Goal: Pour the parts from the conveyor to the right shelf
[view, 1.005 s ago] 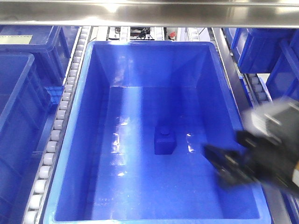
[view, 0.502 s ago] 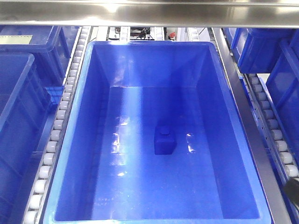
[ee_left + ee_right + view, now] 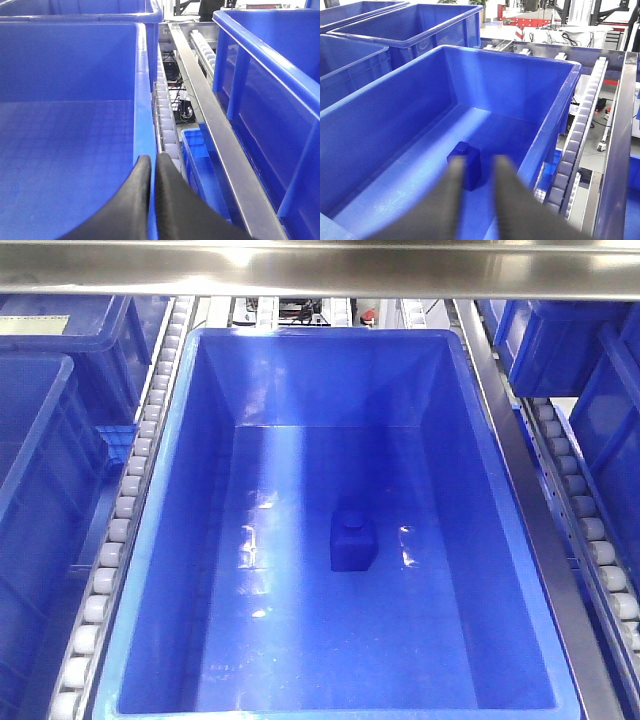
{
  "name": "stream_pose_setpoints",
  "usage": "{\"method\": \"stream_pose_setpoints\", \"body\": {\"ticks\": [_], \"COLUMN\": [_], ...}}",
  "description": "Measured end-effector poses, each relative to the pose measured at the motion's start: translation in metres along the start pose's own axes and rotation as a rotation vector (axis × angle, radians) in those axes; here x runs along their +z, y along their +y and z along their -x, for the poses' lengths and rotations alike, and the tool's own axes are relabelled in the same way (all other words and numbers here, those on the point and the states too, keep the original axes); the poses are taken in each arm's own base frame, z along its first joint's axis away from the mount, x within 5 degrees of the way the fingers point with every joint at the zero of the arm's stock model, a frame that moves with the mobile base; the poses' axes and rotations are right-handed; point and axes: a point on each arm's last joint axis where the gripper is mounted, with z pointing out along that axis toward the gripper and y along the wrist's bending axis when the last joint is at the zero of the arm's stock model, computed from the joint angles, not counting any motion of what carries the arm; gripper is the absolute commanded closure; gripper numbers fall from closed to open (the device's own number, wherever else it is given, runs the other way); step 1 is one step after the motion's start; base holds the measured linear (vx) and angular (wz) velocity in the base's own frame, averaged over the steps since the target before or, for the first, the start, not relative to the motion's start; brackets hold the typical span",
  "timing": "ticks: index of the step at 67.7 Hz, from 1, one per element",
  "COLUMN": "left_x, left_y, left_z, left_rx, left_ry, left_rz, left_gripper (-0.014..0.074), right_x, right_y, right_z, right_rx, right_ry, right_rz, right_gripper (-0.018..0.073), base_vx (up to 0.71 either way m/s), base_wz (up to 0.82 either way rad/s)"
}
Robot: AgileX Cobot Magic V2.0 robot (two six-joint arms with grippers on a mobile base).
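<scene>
Left gripper's (image 3: 151,165) black fingers pressed together above a glossy blue plastic bin's rim (image 3: 142,100); small bright-blue plastic block (image 3: 352,541) sits near the large centre bin's (image 3: 160,540) floor middle, slightly toward 3 o'clock, on the stainless-steel roller shelf (image 3: 125,510); right gripper (image 3: 479,175) slightly spread, empty.

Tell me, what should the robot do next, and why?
Probably pull both arms back toward the conveyor for another load. The part already rests on the floor of the bin, and the right tool is open, empty, and just above the bin's near rim.
</scene>
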Motion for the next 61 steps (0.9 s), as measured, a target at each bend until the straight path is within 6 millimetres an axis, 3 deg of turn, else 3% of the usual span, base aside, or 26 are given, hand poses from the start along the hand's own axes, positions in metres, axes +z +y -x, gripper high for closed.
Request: {"method": "stream_pose_setpoints", "body": {"ticks": [41, 61], "left_x": [0.0, 0.0], "left_y": [0.0, 0.0], "left_z": [0.0, 0.0], "left_rx": [0.0, 0.0], "left_ry": [0.0, 0.0], "left_rz": [0.0, 0.0], "left_gripper": [0.0603, 0.0603], "right_x": [0.0, -0.001], "right_y": [0.0, -0.011], "right_z": [0.0, 0.001], "right_rx": [0.001, 0.125], "right_ry": [0.0, -0.028], "right_rz": [-0.007, -0.272], "right_gripper": [0.0568, 0.0568], "base_vx": [0.0, 0.0], "base_wz": [0.0, 0.0]}}
